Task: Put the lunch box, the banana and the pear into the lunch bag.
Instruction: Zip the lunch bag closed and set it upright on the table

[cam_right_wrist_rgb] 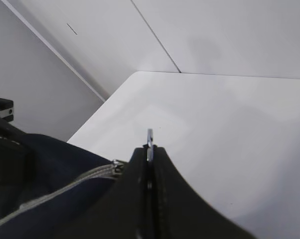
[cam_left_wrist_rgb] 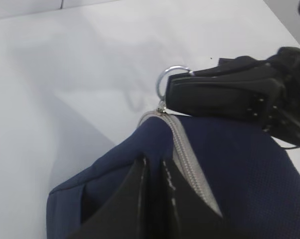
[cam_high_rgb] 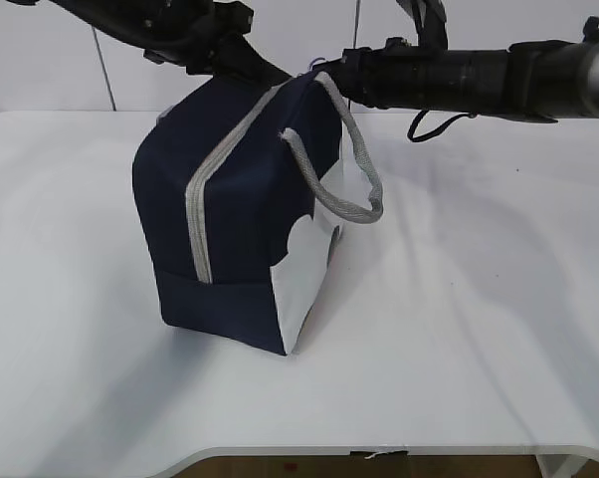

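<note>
Here the lunch bag [cam_high_rgb: 235,214] stands upright on the table [cam_high_rgb: 459,329], its grey zipper [cam_high_rgb: 202,199] fully closed, so nothing of the food shows. My right gripper [cam_right_wrist_rgb: 149,154] is pressed together, pinching the ring pull [cam_left_wrist_rgb: 171,78] at the zipper's far top end. My left gripper [cam_left_wrist_rgb: 155,172] is nipped onto the navy fabric just beside the zipper. I judge the bag soft and light: it will lift and buckle unless the cloth is held taut against the pull, and the thin ring could slip.
</note>
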You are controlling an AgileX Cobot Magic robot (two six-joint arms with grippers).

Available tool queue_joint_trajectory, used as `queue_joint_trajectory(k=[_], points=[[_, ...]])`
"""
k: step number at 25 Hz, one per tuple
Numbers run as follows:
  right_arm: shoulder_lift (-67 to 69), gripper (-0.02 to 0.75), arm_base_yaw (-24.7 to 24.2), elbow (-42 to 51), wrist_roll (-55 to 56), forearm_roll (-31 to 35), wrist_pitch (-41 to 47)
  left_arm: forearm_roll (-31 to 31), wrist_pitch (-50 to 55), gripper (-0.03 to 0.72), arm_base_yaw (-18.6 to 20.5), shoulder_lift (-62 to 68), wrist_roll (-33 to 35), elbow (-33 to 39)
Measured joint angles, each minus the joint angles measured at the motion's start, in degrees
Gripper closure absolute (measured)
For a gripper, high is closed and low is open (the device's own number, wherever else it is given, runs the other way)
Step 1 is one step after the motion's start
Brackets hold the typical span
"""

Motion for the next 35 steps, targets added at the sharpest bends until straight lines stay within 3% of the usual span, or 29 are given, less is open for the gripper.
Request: queue_joint_trajectory(k=[23,35], points=[[0.1,0.731,0.0,-0.7,3.3,0.1,1.3,-0.2,7.3,0.673,-0.2,-7.0,10.8,0.2],[1.0,0.731,0.0,-0.8,3.8,0.5,2.0,-0.3,8.9,0.673,-0.2,-9.8,11.9,0.5]])
